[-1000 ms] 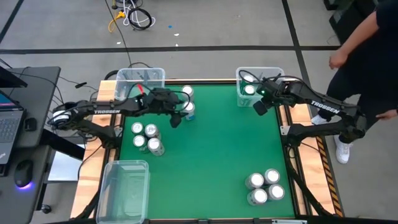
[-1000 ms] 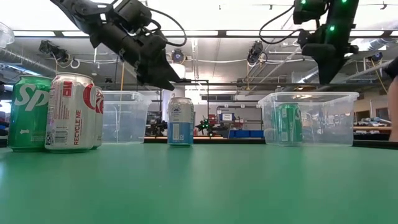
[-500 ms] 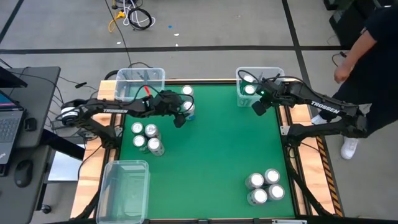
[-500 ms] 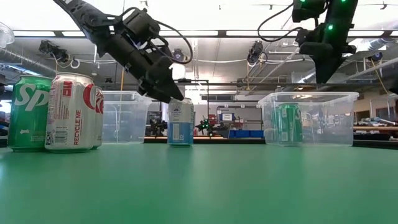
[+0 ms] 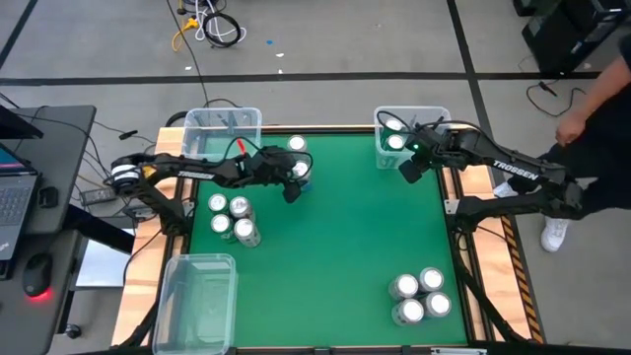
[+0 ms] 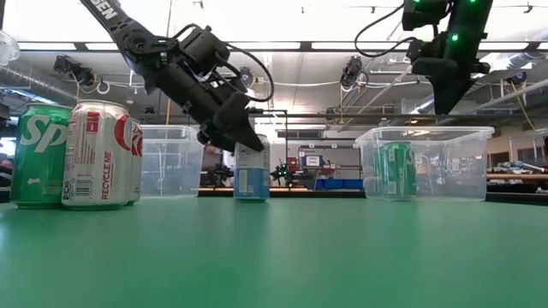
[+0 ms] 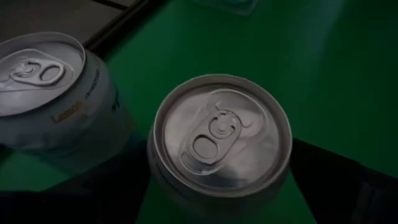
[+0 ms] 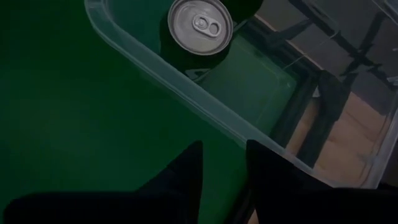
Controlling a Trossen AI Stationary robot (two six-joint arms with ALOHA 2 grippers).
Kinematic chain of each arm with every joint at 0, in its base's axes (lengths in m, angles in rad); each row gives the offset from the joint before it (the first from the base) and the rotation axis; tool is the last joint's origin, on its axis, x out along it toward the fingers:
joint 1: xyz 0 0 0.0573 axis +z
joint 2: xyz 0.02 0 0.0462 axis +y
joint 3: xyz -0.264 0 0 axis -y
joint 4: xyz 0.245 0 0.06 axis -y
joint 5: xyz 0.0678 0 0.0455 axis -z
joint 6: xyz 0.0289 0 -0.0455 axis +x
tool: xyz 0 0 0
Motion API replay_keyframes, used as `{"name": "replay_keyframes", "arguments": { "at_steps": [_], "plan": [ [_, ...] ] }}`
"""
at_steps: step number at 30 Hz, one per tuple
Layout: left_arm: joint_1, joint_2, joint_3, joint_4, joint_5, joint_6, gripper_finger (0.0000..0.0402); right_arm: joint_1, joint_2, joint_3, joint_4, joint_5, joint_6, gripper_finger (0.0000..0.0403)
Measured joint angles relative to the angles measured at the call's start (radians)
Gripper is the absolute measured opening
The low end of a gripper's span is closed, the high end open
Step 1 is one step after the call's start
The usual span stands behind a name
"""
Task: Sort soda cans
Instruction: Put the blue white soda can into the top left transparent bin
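- Left end effector [image 5: 292, 187], jaws wide, straddles an upright can [image 7: 221, 134] at the table's far left; nothing gripped.
- Right end effector [image 5: 408, 170], nearly closed, empty, hovers beside the far-right bin [image 5: 380, 126].

2 cans [image 5: 394, 141] in the right rear bin [image 5: 434, 116]

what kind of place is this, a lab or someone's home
Most likely a robotics lab or workshop: a green-topped work table on a bare concrete floor with loose cables, a laptop workstation beside it, and exposed ceiling ducts and strip lights in the low view.
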Motion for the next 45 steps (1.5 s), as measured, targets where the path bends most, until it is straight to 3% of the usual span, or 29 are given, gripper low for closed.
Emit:
{"name": "replay_keyframes", "arguments": {
  "at_steps": [8, 17, 24, 32, 37, 45],
  "plan": [
    [-0.013, 0.010, -0.001, 0.038, 0.006, -0.019, 0.0293, 0.000, 0.000, 0.000, 0.004, 0.000, 0.000, 0.0110],
    [-0.022, -0.038, 0.045, 0.036, 0.059, -0.038, 0.0289, 0.000, 0.000, 0.000, 0.003, 0.000, 0.000, 0.0110],
    [-0.018, -0.175, 0.150, -0.171, 0.034, 0.021, 0.0289, 0.000, 0.000, 0.000, 0.003, 0.000, 0.000, 0.0110],
    [0.006, -0.355, 0.288, -0.487, -0.153, 0.077, 0.0289, 0.000, 0.000, 0.000, 0.003, 0.000, 0.000, 0.0110],
    [0.078, -0.472, 0.306, -0.625, -0.238, 0.046, 0.0289, 0.000, 0.000, 0.000, 0.008, 0.000, 0.000, 0.0110],
    [0.237, -0.599, 0.292, -0.800, -0.280, 0.009, 0.0289, 0.012, 0.000, -0.001, 0.090, 0.000, -0.012, 0.0109]
  ]
}}
